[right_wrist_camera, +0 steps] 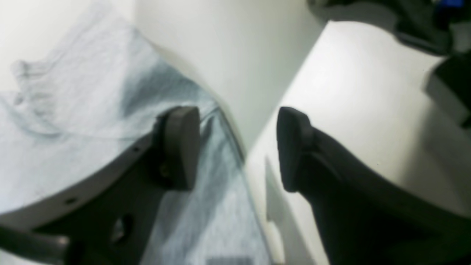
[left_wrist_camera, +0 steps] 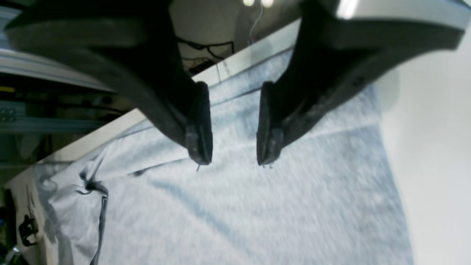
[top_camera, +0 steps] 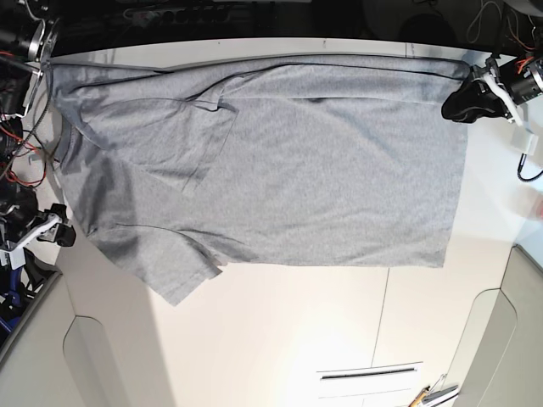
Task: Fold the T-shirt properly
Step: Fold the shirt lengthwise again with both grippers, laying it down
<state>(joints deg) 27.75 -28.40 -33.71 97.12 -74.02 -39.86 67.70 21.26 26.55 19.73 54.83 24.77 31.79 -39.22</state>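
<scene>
Across the white table, the T-shirt lies spread flat with its long axis running left to right in the base view; the sleeves and shoulders sit at that view's left and the straight hem at its right. One sleeve angles toward the near table edge. The left gripper hovers over grey fabric with its jaws apart and nothing between them. The right gripper is also spread wide, straddling the shirt's edge without clamping it. The left wrist view shows a dark crease near a fold; only the base view shows the whole garment outline.
</scene>
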